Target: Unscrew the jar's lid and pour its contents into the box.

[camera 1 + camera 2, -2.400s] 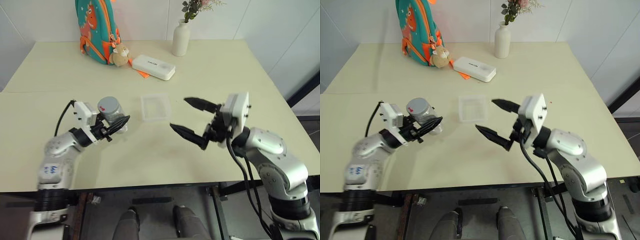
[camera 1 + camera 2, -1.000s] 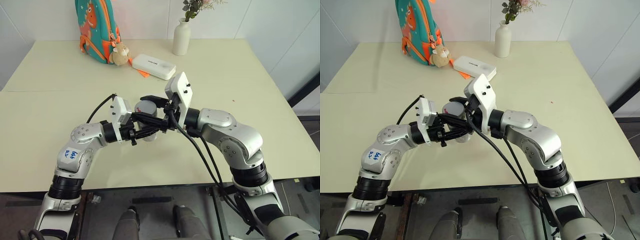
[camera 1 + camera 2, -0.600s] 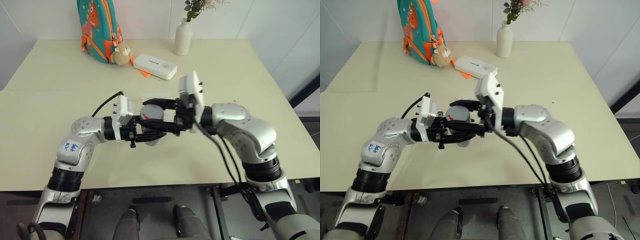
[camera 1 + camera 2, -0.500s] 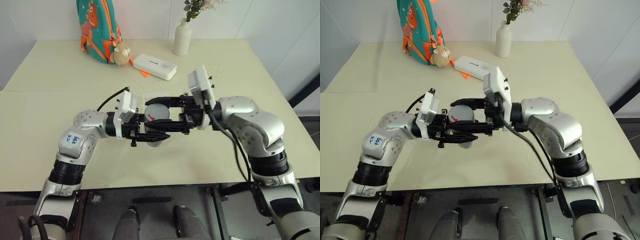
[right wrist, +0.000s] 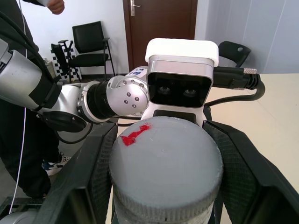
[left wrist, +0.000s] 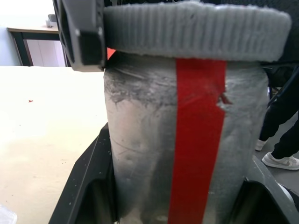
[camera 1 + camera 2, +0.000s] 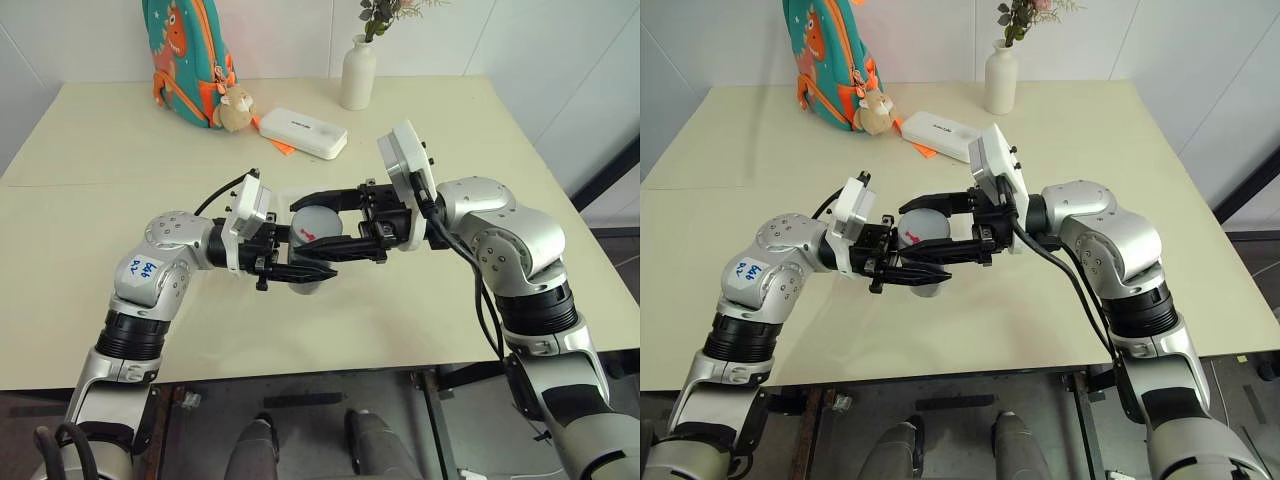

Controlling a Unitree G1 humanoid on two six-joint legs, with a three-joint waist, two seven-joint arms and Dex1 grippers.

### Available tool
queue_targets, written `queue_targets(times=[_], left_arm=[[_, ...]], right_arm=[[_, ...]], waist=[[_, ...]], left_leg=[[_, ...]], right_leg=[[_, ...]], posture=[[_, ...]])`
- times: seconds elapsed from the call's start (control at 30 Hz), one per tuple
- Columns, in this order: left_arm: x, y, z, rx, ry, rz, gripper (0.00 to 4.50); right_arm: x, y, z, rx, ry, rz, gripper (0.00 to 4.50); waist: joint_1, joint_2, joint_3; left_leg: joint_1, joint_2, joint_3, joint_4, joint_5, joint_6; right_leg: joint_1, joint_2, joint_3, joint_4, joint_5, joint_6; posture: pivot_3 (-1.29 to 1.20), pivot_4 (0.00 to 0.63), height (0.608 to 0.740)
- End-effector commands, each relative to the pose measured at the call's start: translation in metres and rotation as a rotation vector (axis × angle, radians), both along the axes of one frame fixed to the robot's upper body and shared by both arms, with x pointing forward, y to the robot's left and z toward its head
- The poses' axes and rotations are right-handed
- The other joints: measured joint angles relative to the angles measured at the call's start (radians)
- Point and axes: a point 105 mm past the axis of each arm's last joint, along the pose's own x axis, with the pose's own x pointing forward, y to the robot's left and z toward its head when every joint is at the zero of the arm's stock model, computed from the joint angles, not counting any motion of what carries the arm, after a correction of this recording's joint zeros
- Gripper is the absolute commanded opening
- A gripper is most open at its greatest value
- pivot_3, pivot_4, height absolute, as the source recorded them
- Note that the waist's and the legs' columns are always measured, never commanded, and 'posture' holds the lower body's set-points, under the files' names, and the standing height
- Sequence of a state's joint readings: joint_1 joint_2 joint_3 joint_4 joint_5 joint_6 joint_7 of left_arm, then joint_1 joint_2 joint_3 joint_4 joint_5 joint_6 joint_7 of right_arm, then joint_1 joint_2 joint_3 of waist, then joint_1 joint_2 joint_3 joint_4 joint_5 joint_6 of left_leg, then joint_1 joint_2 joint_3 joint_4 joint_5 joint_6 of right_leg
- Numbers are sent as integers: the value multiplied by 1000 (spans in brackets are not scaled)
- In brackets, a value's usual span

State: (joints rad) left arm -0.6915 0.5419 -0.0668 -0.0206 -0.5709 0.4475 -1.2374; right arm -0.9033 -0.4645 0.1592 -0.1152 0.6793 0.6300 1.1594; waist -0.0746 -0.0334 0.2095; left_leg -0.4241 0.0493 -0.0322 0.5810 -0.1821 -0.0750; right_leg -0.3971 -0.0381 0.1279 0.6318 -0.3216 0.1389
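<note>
Now I have both arms meeting over the near middle of the table [image 7: 480, 120], with the jar [image 7: 312, 240] lifted clear of the surface between them. My left gripper [image 7: 315, 272] is clenched around the jar's body, reaching in from the left with its fingers either side of the red-striped wall. My right gripper [image 7: 320, 218] comes in from the right and straddles the lid [image 5: 164, 154]. In the right wrist view its two black fingers stand on either side of the ribbed grey cap, but I cannot tell whether they are pressing it or have just let go.

Compared with a couple of seconds ago the change is large. Then the jar was lower at the left, already held in my left gripper, and my right gripper hung wide open well to the right. Since then the arms have converged and the jar has been carried up and toward the middle. Over the last half second the pair has barely shifted.

To my eye, that puts me in the unscrewing step, probably between twists, with the lid still seated on the jar. The contents are hidden behind the frosted wall. The clear box [image 7: 285, 197] lies on the table just beyond the jar, mostly hidden behind the jar and the grippers' fingers, so pouring is not yet in hand.
</note>
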Motion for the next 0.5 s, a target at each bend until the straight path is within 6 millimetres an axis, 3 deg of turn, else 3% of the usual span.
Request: queue_targets(times=[0.03, 0.1, 0.33, 0.5], left_arm=[[8, 19, 19, -98, -47, 87, 2044], [8, 19, 20, -109, -50, 91, 2044], [10, 20, 20, -143, -47, 127, 2044], [8, 19, 15, -154, -35, 138, 2044]], right_arm=[[-10, -3, 7, 29, -18, 39, 3974], [-9, -3, 10, 54, -18, 32, 4478], [1, -2, 33, 193, -49, -73, 4478], [1, 4, 37, 215, -65, -106, 4478]], waist=[[-1, 0, 0], [-1, 0, 0], [-4, 0, 0], [-3, 0, 0]], left_leg=[[0, 0, 0, 0, 0, 0], [0, 0, 0, 0, 0, 0], [0, 0, 0, 1, 0, 0], [0, 0, 0, 1, 0, 0]], right_leg=[[0, 0, 0, 0, 0, 0], [0, 0, 0, 1, 0, 0], [0, 0, 0, 2, 0, 0], [0, 0, 0, 2, 0, 0]], posture=[[0, 150, 740], [0, 150, 740], [0, 150, 740], [0, 150, 740]])
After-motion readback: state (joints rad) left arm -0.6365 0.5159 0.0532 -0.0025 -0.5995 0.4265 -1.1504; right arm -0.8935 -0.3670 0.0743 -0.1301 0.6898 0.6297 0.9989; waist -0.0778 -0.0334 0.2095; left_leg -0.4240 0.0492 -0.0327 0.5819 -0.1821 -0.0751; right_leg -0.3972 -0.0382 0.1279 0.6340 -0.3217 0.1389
